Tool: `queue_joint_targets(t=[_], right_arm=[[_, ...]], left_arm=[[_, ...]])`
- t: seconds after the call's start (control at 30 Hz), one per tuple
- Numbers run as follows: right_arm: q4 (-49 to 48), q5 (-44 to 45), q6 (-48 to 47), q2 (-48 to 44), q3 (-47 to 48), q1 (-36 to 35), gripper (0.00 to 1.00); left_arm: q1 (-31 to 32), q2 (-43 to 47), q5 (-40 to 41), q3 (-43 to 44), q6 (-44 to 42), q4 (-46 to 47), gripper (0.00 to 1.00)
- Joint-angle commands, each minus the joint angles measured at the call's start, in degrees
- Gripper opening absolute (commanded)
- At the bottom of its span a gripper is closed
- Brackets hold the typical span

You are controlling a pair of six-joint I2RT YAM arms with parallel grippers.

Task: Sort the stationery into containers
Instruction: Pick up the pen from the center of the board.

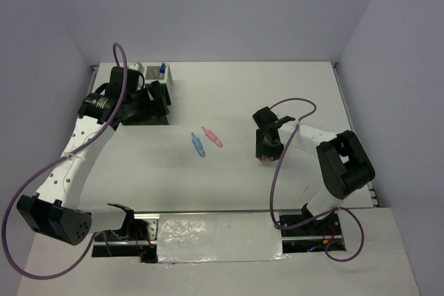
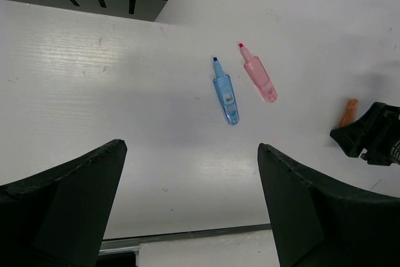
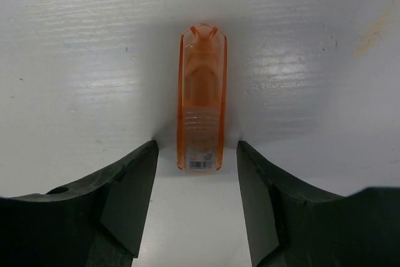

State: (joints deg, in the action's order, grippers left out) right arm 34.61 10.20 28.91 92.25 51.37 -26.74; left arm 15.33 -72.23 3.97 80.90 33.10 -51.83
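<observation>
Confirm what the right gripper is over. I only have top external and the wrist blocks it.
Observer: An orange highlighter, lying flat on the table between the open jaws of the right gripper.
Operator: Touching it?
Observer: No. The right wrist view shows a slim gap on each side, so it is not gripped yet.
Operator: Left holding anything?
Observer: No. The left gripper is open and empty, with the blue highlighter and pink highlighter on the table ahead of it.
</observation>
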Motion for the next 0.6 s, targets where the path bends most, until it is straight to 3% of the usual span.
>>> queue_joint_targets(t=[0.0, 0.1, 0.3, 0.4, 0.57], right_arm=[[-2.53, 0.09, 0.01, 2.41, -1.02, 0.55, 0.62], [-2.61, -0.35, 0.19, 3.73, 0.22, 0.64, 0.61], [-3.93, -3.94, -2.44, 1.89, 1.36, 0.55, 0.16], [-6.57, -5.62, -5.78, -3.72, 1.71, -2.25, 0.13], [-11.57, -9.49, -11.06, -15.51, 6.89, -14.01, 0.14]], left_arm=[[0.31, 0.24, -1.94, 1.54, -1.29, 1.47, 0.99], [0.31, -0.02, -3.00, 1.45, -1.20, 1.74, 0.99], [0.31, -0.46, -4.83, 2.94, -1.20, 2.43, 1.00], [0.57, -0.55, -11.83, 2.42, 0.63, 5.68, 0.99], [4.78, -0.90, -23.90, -0.74, 9.33, 16.57, 0.99]])
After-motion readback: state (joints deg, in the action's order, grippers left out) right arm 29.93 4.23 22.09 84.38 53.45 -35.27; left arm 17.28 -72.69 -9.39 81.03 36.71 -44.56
